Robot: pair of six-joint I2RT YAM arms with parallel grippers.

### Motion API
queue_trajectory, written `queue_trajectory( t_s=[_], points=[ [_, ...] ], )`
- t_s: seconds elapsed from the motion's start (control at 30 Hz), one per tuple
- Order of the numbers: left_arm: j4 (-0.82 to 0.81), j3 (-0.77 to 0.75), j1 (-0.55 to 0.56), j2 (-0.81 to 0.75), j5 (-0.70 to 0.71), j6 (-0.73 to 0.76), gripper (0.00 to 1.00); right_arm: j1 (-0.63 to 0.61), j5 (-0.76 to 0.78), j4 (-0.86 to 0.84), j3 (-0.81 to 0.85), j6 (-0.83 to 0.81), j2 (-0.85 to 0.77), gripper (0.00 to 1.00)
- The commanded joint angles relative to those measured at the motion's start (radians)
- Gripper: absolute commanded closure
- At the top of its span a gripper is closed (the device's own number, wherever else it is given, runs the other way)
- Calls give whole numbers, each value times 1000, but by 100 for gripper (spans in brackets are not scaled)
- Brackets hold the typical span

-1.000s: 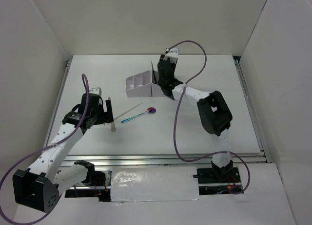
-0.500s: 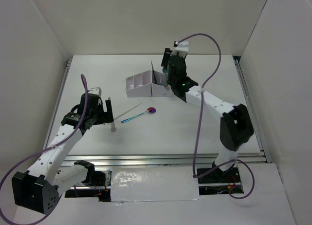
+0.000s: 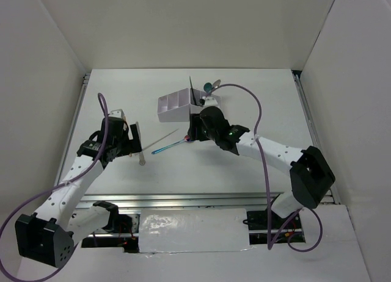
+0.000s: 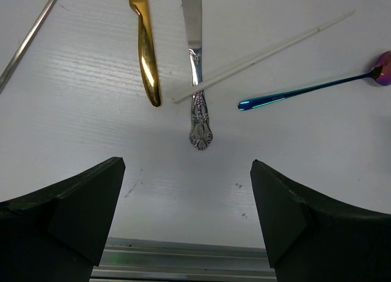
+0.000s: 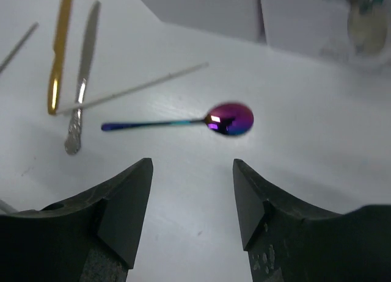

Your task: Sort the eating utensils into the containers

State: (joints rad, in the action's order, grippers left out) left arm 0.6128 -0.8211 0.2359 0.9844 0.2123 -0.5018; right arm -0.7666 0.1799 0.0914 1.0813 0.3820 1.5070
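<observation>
Iridescent spoon (image 5: 220,119) lies left-to-right — bowl at the right.

- A white bench (image 3: 183,178) carries everything in the scene. In the left wrist view its surface shows fine parallel grain and a few small dark specks (image 4: 237,185).
- Plain white walls (image 3: 183,25) stand at the back and on both sides, closing the bench in on three sides.
- A metal rail (image 3: 201,199) runs along the near edge of the bench.
- Thinner side rails (image 3: 311,126) line its left and right edges.
- A glossy white sheet (image 3: 192,230) lies in front of the near rail, wrinkled and catching the light.
</observation>
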Motion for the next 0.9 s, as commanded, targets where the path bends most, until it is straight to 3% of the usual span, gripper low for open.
queue_trajectory(
  t_s=[0.0, 0.23, 0.3, 0.4, 0.5, 0.87],
  points=[
    [-1, -49, -6, 63, 13, 5, 3, 1, -34, 77, -32, 328, -27, 39],
    [8, -163, -3, 193, 30, 61, 8, -40, 113, 39, -1, 710, 123, 43],
    [43, -193, -4, 243, 45, 71, 10, -51, 124, -2, 3, 735, 165, 45],
    [64, -223, -3, 306, 81, 65, 11, -62, 181, 63, 72, 802, 235, 45],
    [38, -205, -6, 275, 82, 57, 7, -82, 227, 139, 161, 868, 317, 45],
    [15, -162, -6, 241, 42, 52, 4, -117, 242, 154, 204, 1034, 458, 48]
  ],
)
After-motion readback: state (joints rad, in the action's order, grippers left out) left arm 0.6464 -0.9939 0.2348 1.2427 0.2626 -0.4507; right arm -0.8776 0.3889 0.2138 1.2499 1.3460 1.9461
